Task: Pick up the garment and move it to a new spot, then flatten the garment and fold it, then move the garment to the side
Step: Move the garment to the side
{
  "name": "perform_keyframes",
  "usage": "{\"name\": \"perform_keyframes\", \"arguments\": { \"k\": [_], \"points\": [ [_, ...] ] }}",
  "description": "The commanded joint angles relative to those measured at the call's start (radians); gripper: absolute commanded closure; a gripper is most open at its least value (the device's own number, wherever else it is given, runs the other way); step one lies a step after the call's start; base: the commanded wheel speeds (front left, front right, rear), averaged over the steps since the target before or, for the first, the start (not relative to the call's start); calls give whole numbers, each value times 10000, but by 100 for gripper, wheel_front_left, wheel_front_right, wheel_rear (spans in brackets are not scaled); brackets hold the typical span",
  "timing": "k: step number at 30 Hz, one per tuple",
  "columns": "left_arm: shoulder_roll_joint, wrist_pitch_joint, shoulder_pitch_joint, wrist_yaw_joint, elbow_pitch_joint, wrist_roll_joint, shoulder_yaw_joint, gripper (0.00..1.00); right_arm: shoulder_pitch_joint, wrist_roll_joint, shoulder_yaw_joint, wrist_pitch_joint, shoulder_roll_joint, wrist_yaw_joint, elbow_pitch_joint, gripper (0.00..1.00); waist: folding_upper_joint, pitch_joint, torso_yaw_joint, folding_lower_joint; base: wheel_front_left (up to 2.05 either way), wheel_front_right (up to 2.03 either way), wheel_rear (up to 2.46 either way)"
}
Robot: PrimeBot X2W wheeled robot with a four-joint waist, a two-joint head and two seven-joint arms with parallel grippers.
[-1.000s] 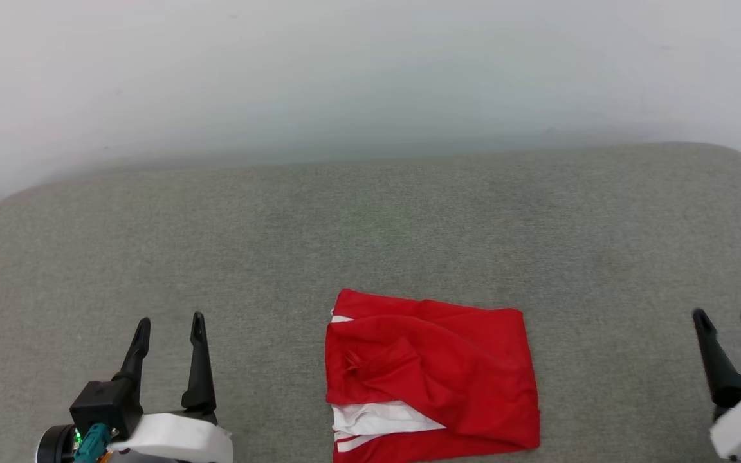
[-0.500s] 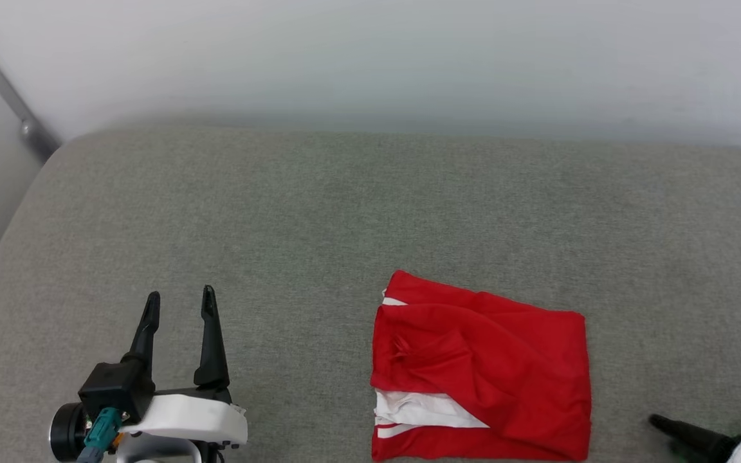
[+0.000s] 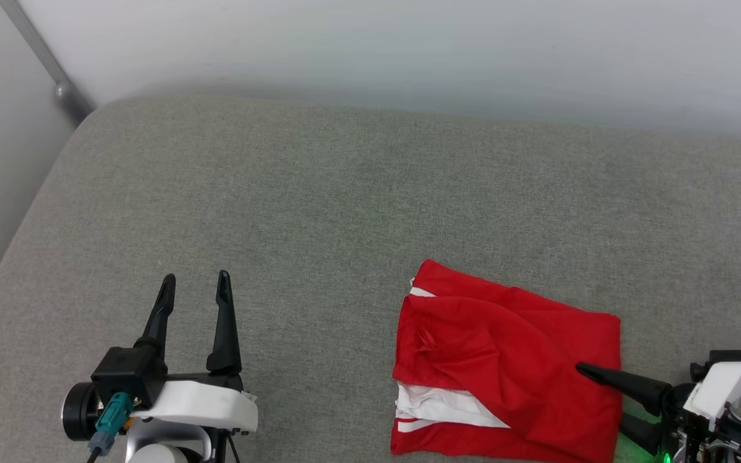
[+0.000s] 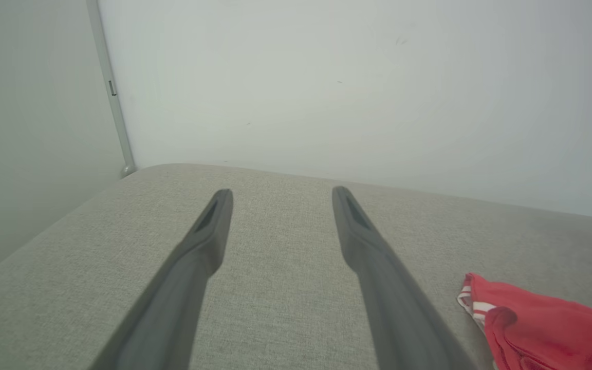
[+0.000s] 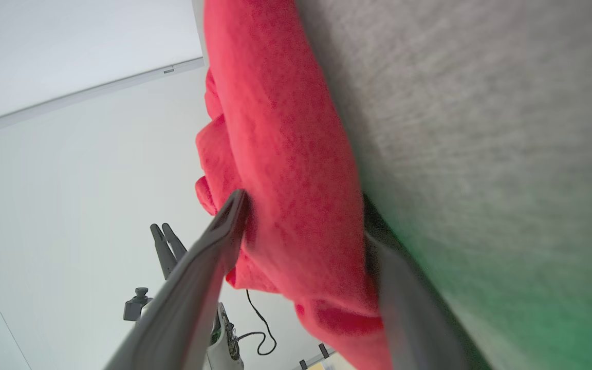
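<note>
Garment (image 3: 505, 347), judged soft, light and limp, is best taken at its right edge, straddled by the parted right claw (image 3: 602, 393); the left claw (image 3: 195, 276) is spread, empty.

Soft, even light, faint shadows; both wrist views blur close up.

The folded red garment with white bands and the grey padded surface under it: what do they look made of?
Folded red garment with white bands: thin, soft knit fabric, matte, perhaps jersey; it lies in limp creases and layered folds. Grey padded surface: woven upholstery cloth, matte and flecked, probably over cushioning; fine weave shows and its corners are rounded.
</note>
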Motion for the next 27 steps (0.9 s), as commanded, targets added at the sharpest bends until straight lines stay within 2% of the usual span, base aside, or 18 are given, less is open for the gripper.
{"name": "perform_keyframes", "arguments": {
  "k": [1,5,9,13,16,17,22,27],
  "points": [
    [-18,-23,-88,-41,32,56,17,0,-54,110,302,-129,225,-1,171,100,0,-42,13,-1,0,0,0],
    [-63,-23,2,-103,-8,163,84,0,155,-200,717,-608,178,-2,-414,100,0,-171,-115,-1,0,0,0],
    [-48,-23,84,-219,-81,276,171,0,246,-1074,1362,-1266,-104,-2,-1443,100,0,-339,-457,-1,0,0,0],
    [-24,-24,262,-249,-33,368,265,0,381,-2267,2661,-1949,-481,-1,-2596,100,0,-647,-1108,-1,0,0,0],
    [38,-24,402,-291,47,332,338,0,457,-3581,4021,-2358,-1283,-2,-3380,100,0,-930,-1777,-1,0,0,0],
    [38,-24,402,-291,47,332,338,0,457,-3581,4021,-2358,-1283,-2,-3380,100,0,-930,-1777,-1,0,0,0],
    [34,-24,520,-360,-34,371,434,0,42,-5127,5854,-2801,-2349,-2,-3939,100,0,-1047,-3210,-1,0,0,0],
    [116,-20,60,-497,-176,501,275,0,-900,-5915,7029,-3093,-3147,-2,-3720,100,0,-431,-4704,-1,0,0,0]
  ]
}}
